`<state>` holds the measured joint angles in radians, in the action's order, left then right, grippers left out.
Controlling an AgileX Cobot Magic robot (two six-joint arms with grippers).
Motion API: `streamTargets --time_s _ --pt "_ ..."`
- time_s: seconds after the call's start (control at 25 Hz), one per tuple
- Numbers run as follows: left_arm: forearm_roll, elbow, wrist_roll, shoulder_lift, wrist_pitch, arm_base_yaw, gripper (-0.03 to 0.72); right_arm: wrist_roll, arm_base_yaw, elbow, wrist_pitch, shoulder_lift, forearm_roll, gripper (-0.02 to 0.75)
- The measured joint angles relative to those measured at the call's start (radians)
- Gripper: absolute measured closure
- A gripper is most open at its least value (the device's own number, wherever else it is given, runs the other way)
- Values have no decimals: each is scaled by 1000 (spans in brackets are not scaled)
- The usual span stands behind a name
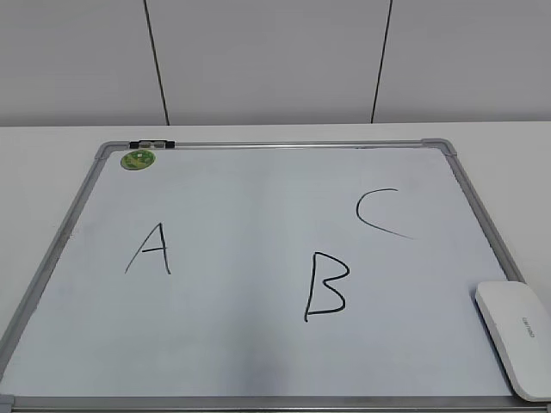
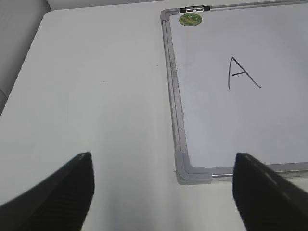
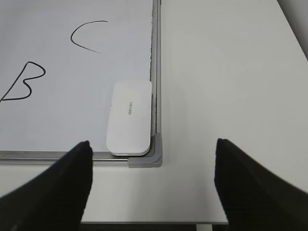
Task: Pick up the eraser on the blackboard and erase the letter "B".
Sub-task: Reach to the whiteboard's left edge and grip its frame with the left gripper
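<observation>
The blackboard point(image 1: 258, 198) is a white board with a silver frame, lying flat on the table. The black letter "B" point(image 1: 325, 286) is drawn right of centre; it also shows in the right wrist view point(image 3: 21, 82). The white eraser point(image 1: 516, 335) lies on the board's near right corner, and in the right wrist view point(image 3: 129, 118) it sits ahead of the jaws. My right gripper point(image 3: 151, 180) is open and empty above the table just off that corner. My left gripper point(image 2: 163, 187) is open and empty near the board's near left corner point(image 2: 191, 168). Neither gripper shows in the exterior view.
A black "A" point(image 1: 151, 249) is on the board's left and a black "C" point(image 1: 379, 213) at upper right. A round green magnet point(image 1: 138, 159) and a small clip point(image 1: 151, 144) sit at the far left corner. The table's near edge point(image 3: 154, 222) is close below my right gripper.
</observation>
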<state>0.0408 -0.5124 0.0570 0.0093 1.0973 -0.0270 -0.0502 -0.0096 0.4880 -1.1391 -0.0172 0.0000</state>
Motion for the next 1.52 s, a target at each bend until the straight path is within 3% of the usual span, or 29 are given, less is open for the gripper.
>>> streamTargets --time_s 0.44,0.68,0.92,1.52 --pt "0 0 0 0 0 0 3 0 0 0 0 0 0 151" --pt "2 0 0 0 0 0 62 2 0 0 0 0 0 151" --pt "4 -22 0 33 4 0 73 2 0 0 0 0 0 151" --pt "35 -227 0 706 -200 0 77 2 0 0 -2 0 0 151"
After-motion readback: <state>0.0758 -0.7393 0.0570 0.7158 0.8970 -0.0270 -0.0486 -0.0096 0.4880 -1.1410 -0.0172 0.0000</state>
